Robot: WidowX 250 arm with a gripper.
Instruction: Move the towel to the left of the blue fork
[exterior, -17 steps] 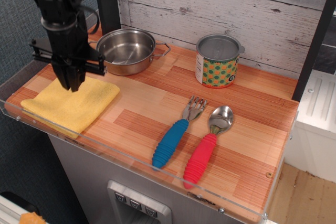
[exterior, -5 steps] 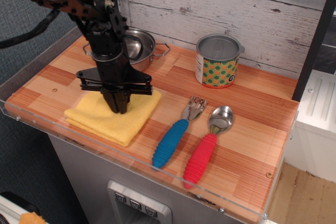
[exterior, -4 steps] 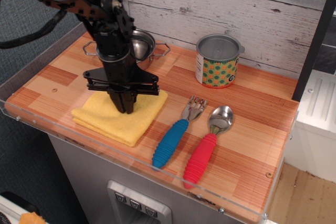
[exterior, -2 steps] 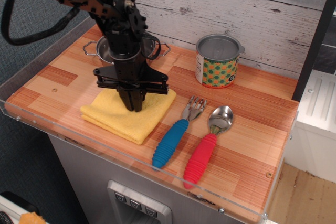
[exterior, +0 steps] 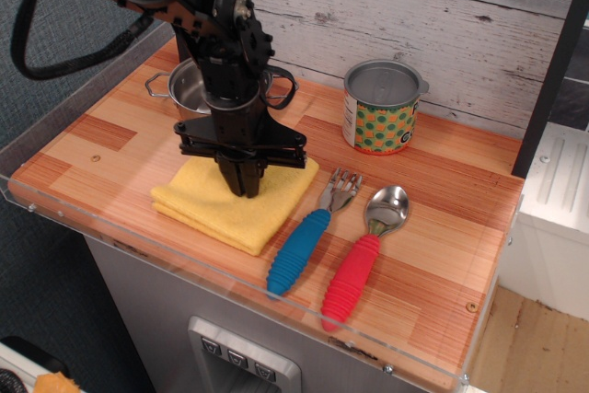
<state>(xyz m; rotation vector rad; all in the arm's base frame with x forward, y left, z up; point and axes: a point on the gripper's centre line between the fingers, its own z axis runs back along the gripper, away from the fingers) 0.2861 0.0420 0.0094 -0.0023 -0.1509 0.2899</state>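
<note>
The yellow towel [exterior: 216, 212] lies folded on the wooden counter, its right corner close to the tines of the blue fork [exterior: 308, 235]. The fork has a ribbed blue handle and lies pointing away from the front edge. My black gripper [exterior: 245, 187] points straight down with its fingertips pressed together into the towel's middle, pinching the cloth. The arm hides part of the steel pot behind it.
A red-handled spoon [exterior: 361, 260] lies just right of the fork. A steel pot [exterior: 189, 89] stands at the back left, and a patterned can [exterior: 380, 108] at the back by the plank wall. A clear plastic rim [exterior: 184, 260] runs along the counter's front and left edges.
My gripper has dragged the towel to the right across the counter, from the far left corner to just left of the fork. The fork and spoon have not moved.
</note>
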